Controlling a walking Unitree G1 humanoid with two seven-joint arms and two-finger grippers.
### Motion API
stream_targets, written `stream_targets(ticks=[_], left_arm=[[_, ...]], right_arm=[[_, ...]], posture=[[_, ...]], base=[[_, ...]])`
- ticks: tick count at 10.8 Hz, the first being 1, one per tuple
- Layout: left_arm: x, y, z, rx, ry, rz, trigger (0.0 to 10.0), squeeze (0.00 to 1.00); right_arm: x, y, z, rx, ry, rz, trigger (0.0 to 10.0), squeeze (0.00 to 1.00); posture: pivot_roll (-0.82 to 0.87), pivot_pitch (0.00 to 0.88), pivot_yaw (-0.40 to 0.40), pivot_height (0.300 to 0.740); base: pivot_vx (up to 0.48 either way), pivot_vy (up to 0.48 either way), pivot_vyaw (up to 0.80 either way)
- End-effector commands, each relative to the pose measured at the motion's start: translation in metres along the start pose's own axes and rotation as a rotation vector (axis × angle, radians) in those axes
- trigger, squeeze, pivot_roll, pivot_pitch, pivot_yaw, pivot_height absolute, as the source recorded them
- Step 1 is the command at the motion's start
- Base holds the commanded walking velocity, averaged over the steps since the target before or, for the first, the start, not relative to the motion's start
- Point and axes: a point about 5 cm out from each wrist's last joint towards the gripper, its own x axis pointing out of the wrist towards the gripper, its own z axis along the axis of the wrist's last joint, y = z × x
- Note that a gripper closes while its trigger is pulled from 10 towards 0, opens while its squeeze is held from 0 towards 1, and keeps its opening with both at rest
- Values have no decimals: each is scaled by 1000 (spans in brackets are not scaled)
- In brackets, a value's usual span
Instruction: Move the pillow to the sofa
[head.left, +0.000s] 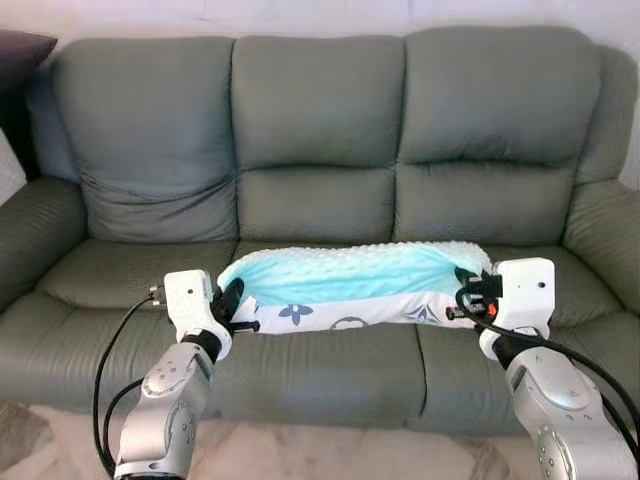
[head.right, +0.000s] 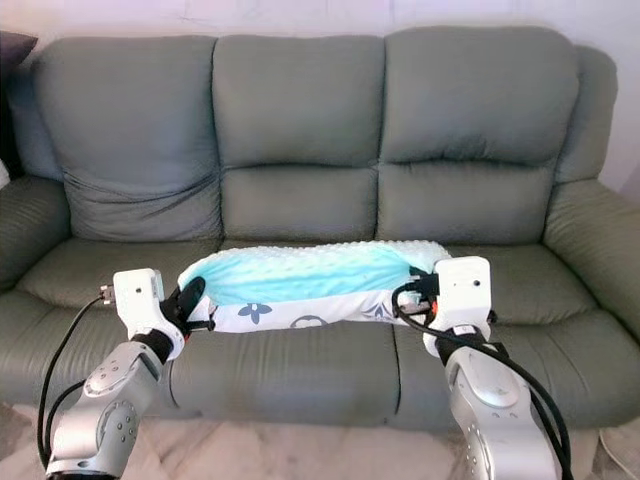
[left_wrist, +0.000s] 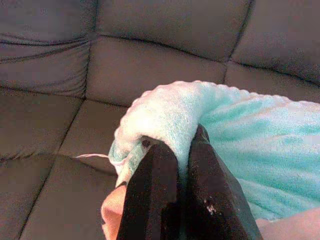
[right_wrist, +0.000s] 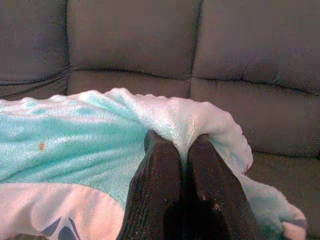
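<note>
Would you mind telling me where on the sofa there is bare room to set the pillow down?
The left seat cushion, between the left armrest and the pillow, is bare. So is the right seat cushion beside the right armrest. The middle is bare too: the pillow is in the air in front of it, pinched by the left gripper and right gripper.

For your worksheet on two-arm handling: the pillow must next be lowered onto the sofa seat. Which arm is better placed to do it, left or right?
Neither alone. The left gripper pinches one end of the pillow and the right gripper the other, level in the air in front of the sofa. Both should lower together.
</note>
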Motion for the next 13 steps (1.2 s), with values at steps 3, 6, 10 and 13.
stream_targets(ticks=[3, 6, 10, 13], left_arm=[[0, 3, 7, 6, -24, 5, 10000, 0], [-1, 2, 6, 4, -17, -2, 10000, 0], [-1, 3, 4, 13, -3, 11, 10000, 0], [1, 3, 4, 43, 0, 17, 10000, 0]], right_arm=[[0, -4, 5, -1, -29, -28, 10000, 0], [-1, -4, 5, -2, -28, -30, 10000, 0], [-1, -4, 5, -1, -26, -32, 10000, 0], [-2, -4, 2, 4, -20, -34, 10000, 0]], posture=[[-226, 0, 32, 740], [-229, 0, 34, 740], [-227, 0, 33, 740], [-224, 6, 38, 740]], base=[[421, 0, 0], [421, 0, 0], [282, 0, 0], [0, 0, 0]])
